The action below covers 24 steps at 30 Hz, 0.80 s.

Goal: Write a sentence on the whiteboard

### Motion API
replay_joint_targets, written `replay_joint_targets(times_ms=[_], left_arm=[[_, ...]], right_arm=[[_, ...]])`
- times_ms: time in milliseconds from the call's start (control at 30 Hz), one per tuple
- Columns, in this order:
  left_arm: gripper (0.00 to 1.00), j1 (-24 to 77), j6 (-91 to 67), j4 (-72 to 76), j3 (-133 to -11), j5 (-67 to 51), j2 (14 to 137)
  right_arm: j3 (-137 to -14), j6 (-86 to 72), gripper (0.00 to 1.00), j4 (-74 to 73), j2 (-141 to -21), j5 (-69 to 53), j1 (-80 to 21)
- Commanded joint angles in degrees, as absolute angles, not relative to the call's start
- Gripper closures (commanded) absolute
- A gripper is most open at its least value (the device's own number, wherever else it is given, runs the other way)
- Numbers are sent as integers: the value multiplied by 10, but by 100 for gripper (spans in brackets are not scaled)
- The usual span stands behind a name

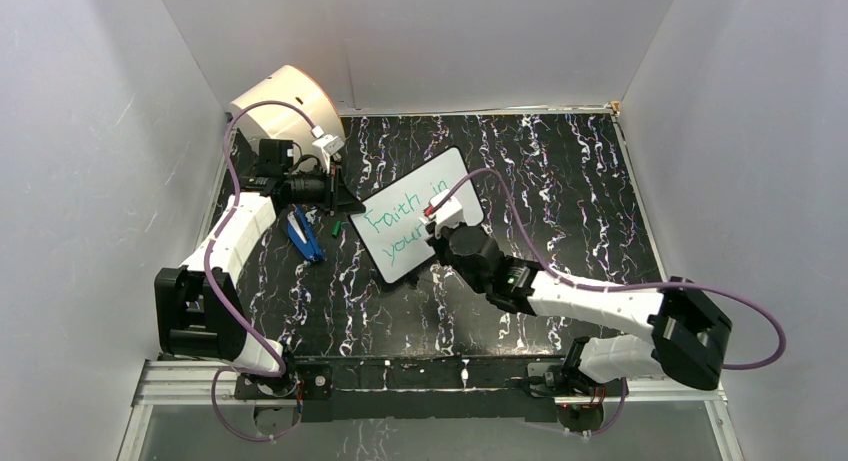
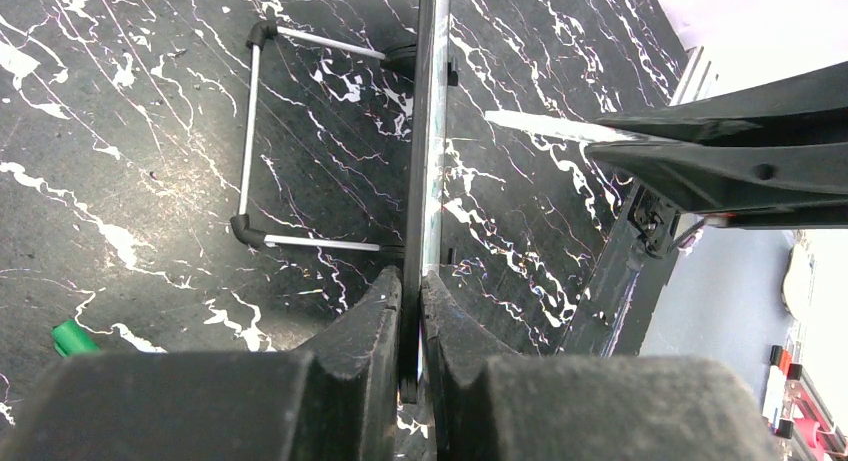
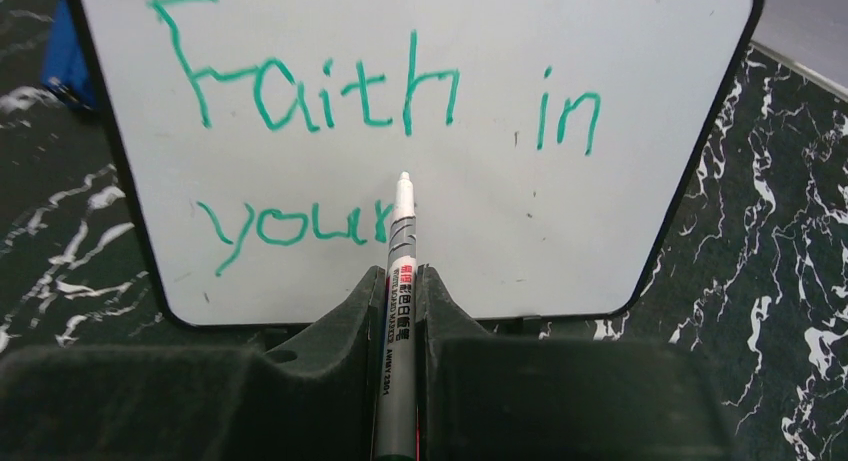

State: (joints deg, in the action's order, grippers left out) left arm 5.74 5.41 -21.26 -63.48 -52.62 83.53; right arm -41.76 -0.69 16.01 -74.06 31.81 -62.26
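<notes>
Whiteboard point(image 1: 432, 171) stands mid-table on a wire stand point(image 2: 250, 141). Its long axis runs diagonally from near left to far right, and its written face is turned toward the right arm. The sentence point(image 3: 409, 81) reads "Faith in your" in green (two slanted lines). The left gripper point(image 2: 412, 311) is pinched tight on the board's left edge. The right gripper point(image 3: 400, 281) is clamped around a marker point(image 3: 401, 231), whose tip is right by the final "r". A green cap point(image 2: 70, 336) and a blue item point(image 1: 303, 236) lie left of the board. A cream drum point(image 1: 290, 101) stands far left.
</notes>
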Motion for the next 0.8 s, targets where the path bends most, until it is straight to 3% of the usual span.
replay_joint_targets(times_ms=[0,467,767], left_arm=[[100,58,74,-247,-642,-483,841],[100,58,104,-301,-689,-428,867],[91,58,107,-307,-699,-373,853]], right_arm=[[-416,-11,100,174,-686,299,-621],[-382,-1,100,169,-649,325,-609],[-364,28,100,188,-637,329,-609]])
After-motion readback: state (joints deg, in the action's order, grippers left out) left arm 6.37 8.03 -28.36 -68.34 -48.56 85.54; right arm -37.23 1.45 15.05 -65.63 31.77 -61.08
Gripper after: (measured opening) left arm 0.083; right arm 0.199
